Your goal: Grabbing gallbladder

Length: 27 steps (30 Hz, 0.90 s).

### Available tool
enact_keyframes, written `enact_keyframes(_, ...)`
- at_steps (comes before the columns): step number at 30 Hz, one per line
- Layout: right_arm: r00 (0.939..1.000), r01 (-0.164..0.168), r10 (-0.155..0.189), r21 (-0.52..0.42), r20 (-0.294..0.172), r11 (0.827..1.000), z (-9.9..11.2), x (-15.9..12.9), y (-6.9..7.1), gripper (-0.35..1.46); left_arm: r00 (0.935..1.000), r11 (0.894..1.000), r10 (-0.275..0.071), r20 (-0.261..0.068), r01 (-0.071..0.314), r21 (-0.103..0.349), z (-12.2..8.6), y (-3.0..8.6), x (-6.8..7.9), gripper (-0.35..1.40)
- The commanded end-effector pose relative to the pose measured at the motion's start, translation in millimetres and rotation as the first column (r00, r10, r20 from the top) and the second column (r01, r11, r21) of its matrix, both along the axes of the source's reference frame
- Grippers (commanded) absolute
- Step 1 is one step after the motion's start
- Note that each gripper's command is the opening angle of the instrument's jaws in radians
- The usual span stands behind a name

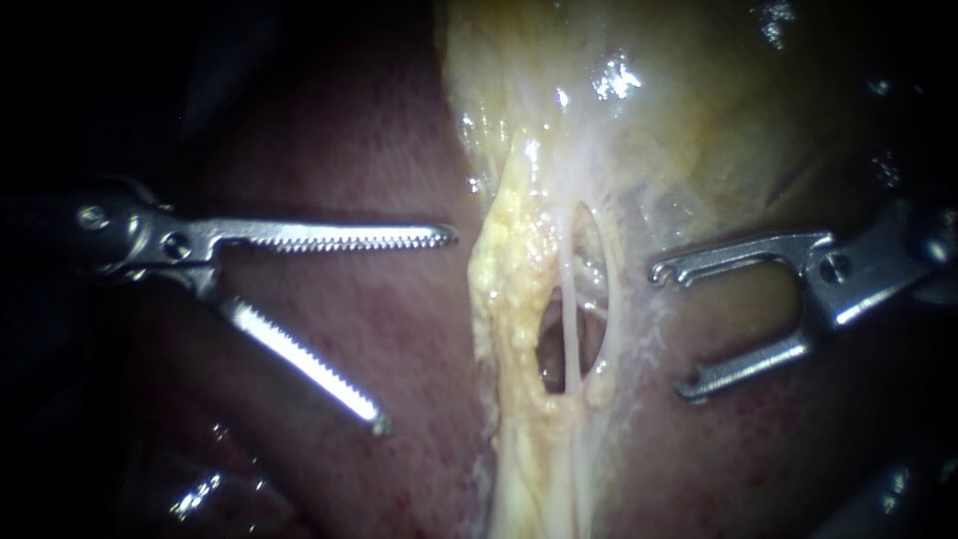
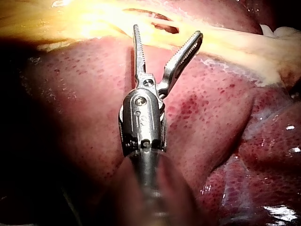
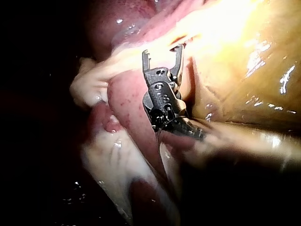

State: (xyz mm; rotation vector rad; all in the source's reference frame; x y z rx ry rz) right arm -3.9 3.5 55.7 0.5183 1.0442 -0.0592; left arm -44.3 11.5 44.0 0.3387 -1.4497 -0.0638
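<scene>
Left claw (image 1: 419, 330) gaping, right claw (image 1: 674, 331) gaping, gallbladder (image 1: 699, 120) up between them, touching neither.

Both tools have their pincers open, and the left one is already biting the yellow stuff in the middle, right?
Not quite. Both pincers are open, but the left instrument bites nothing: the endoscope view shows a gap between its pincer and the yellow tissue.
</scene>
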Motion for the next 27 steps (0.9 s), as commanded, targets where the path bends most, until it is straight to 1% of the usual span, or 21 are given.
enact_keyframes(1,1.0000,0.000,0.000,0.000,0.000,1.000,0.0,0.0,0.0,0.55,1.0000,1.000,-0.002,-0.002,0.002,0.011,-0.1,0.0,0.0,0.96)
enact_keyframes(4,1.0000,0.000,0.000,0.000,0.000,1.000,-0.1,0.0,-0.1,0.55,1.0000,0.999,-0.001,-0.004,0.001,0.036,-0.2,0.2,0.0,0.94)
enact_keyframes(6,1.0000,0.000,0.000,0.000,0.000,1.000,-0.1,0.0,-0.1,0.55,1.0000,0.998,-0.003,-0.008,0.004,0.060,-0.3,0.4,-0.1,0.94)
enact_keyframes(8,1.0000,0.001,-0.001,0.000,0.000,1.000,0.0,0.0,-0.1,0.55,0.9999,0.994,-0.006,-0.015,0.007,0.109,-0.6,0.8,-0.3,0.94)
enact_keyframes(10,1.0000,0.001,-0.001,0.000,0.000,1.000,0.0,0.0,-0.1,0.55,0.9996,0.990,-0.016,-0.024,0.019,0.139,-0.8,1.2,-0.4,0.96)
enact_keyframes(13,1.0000,0.001,-0.001,0.000,0.000,1.000,-0.1,0.0,-0.1,0.55,0.9994,0.985,-0.020,-0.029,0.025,0.173,-1.5,1.9,-0.2,0.96)
enact_keyframes(15,1.0000,0.001,-0.001,0.000,0.000,1.000,-0.1,-0.1,-0.1,0.55,0.9990,0.977,-0.026,-0.036,0.033,0.209,-1.8,2.2,-0.1,0.94)
enact_keyframes(16,1.0000,0.001,-0.001,0.000,0.000,1.000,-0.1,-0.1,-0.1,0.55,0.9987,0.975,-0.032,-0.041,0.040,0.220,-1.9,2.3,0.0,0.94)
enact_keyframes(19,1.0000,0.001,-0.001,0.000,0.000,1.000,0.0,-0.1,-0.1,0.55,0.9984,0.972,-0.037,-0.042,0.045,0.231,-1.8,2.3,0.0,0.94)
enact_keyframes(21,1.0000,0.001,-0.001,0.000,0.000,1.000,0.0,-0.1,-0.1,0.55,0.9977,0.969,-0.044,-0.051,0.055,0.240,-1.7,2.4,0.0,0.94)
enact_keyframes(23,1.0000,0.001,-0.001,0.000,0.000,1.000,0.0,-0.1,-0.1,0.55,0.9975,0.970,-0.041,-0.057,0.054,0.239,-1.4,2.5,0.1,0.94)
enact_keyframes(24,1.0000,0.001,-0.001,0.000,0.000,1.000,0.0,-0.1,-0.1,0.55,0.9973,0.967,-0.041,-0.062,0.055,0.250,-1.3,2.5,0.1,0.94)
enact_keyframes(27,1.0000,0.001,-0.001,0.000,0.000,1.000,0.0,-0.1,-0.1,0.55,0.9964,0.966,-0.039,-0.075,0.056,0.253,-0.9,2.6,0.2,0.93)
